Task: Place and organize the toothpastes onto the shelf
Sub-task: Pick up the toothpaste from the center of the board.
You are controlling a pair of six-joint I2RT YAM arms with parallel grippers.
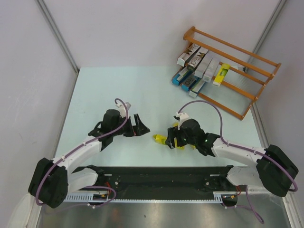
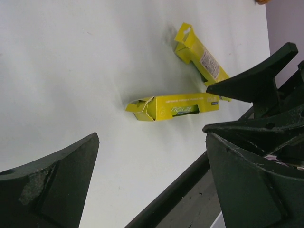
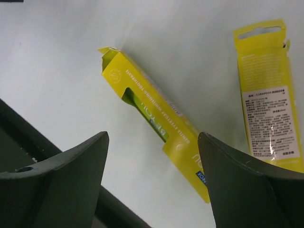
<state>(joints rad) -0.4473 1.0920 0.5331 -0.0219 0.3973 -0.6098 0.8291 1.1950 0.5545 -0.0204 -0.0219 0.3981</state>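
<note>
The left gripper (image 1: 141, 126) stands wide open with nothing between its dark fingers (image 2: 52, 190). In the top view it sits near the middle of the pale green table (image 1: 104, 90). Its open end points toward 3 o'clock, at a long yellow toothpaste carton with a green stripe (image 2: 173, 108). In the left wrist view this carton lies flat beyond the fingertips, at about 12 o'clock from the gap and apart from both fingers, with its torn flap end at 9 o'clock.

The right gripper (image 1: 170, 137) is also spread wide and holds nothing. It hangs over that same striped carton (image 3: 152, 118). In its own wrist view the box runs from 11 o'clock to 5 o'clock through the gap between the two fingers (image 3: 61, 190). It seems to lie on the table below the fingers, though whether either pad touches it cannot be told.

A second yellow toothpaste carton (image 3: 268, 118) lies just beside the first at 3 o'clock, printed label up and hang tab toward 12 o'clock.

The orange-brown wooden shelf of thin rails (image 1: 247, 61) stands at the table's 1 o'clock corner, well apart from both grippers. On it lie silver-grey cartons (image 1: 205, 67), blue cartons (image 1: 183, 76) and one more yellow carton (image 1: 221, 73), in two rows.
</note>
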